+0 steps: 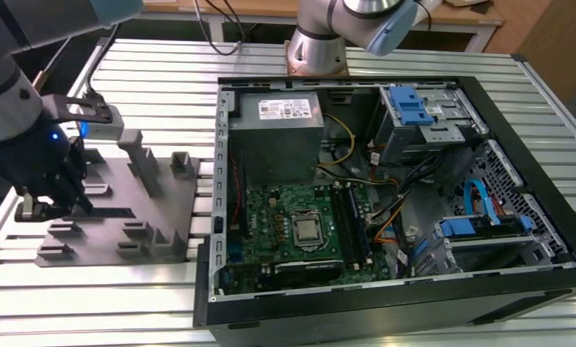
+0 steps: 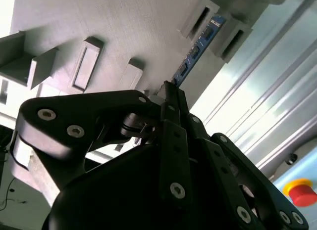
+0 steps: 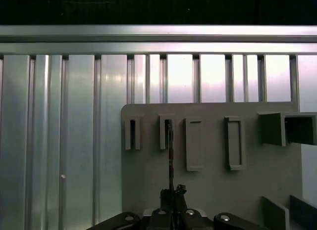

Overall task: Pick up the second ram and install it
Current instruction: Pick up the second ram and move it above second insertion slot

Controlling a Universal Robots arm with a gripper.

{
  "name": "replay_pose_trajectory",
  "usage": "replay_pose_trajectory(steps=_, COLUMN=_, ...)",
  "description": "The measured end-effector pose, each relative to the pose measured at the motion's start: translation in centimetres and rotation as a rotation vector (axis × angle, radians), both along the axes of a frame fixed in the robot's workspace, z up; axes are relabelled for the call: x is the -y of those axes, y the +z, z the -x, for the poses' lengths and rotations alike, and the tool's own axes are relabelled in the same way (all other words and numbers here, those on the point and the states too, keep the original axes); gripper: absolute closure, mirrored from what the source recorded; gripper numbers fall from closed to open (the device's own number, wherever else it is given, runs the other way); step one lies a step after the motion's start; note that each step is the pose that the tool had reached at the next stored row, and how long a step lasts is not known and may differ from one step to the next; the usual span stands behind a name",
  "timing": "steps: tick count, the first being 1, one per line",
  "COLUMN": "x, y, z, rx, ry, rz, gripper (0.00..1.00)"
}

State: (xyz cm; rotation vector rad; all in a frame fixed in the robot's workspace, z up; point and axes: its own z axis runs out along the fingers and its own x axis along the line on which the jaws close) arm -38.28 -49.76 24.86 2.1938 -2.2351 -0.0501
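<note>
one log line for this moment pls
gripper: shut on second ram | second ram: lifted out of grey tray slot | site: exterior view's left of pc case

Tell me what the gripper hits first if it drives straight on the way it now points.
Likely the grey holder tray: the gripper, shut on the second ram, points at its slotted face, though depth is hard to judge.
</note>
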Motion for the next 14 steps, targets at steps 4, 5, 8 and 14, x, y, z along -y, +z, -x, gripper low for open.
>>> replay_pose_trajectory(steps=4, x=0.00, y=1.80, z=0.0, rx=0.0000, ry=0.000, rz=0.0000, gripper=0.87)
replay_pose_trajectory(steps=5, x=0.00, y=2.25, z=0.0, rx=0.0000, ry=0.000, rz=0.0000, gripper=0.87)
replay_pose_trajectory(steps=8, x=0.00, y=3.65, z=0.0, rx=0.0000, ry=0.000, rz=0.0000, gripper=0.87)
replay_pose_trajectory(steps=14, x=0.00, y=6.35, z=0.0, rx=0.0000, ry=0.000, rz=0.0000, gripper=0.87)
